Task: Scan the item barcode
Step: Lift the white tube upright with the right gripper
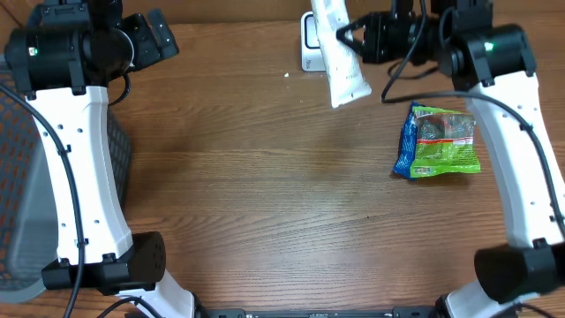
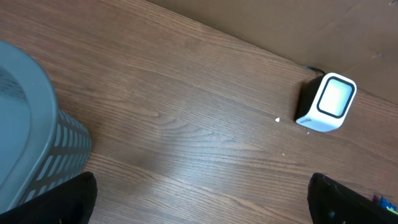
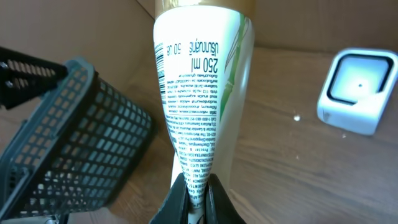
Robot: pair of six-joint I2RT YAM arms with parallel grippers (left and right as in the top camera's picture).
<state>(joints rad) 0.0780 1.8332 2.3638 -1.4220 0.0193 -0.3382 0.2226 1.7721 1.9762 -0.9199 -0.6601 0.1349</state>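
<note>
One grip: clamping the white printed plastic tube point(image 3: 200, 93) by the middle of its body in the right gripper point(image 3: 196, 198), holding it aloft near the white box-shaped scanner point(image 3: 356, 91); holding the left gripper point(image 2: 202, 194) wide apart, empty, beside the grey mesh basket point(image 2: 34, 134).

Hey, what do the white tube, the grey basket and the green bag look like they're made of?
White tube: probably soft plastic, smooth, slightly glossy; its tail end pinches flat. Grey basket: rigid matte plastic, going by its moulded lattice wall. Green bag: thin glossy plastic film, crinkled and catching light.
</note>
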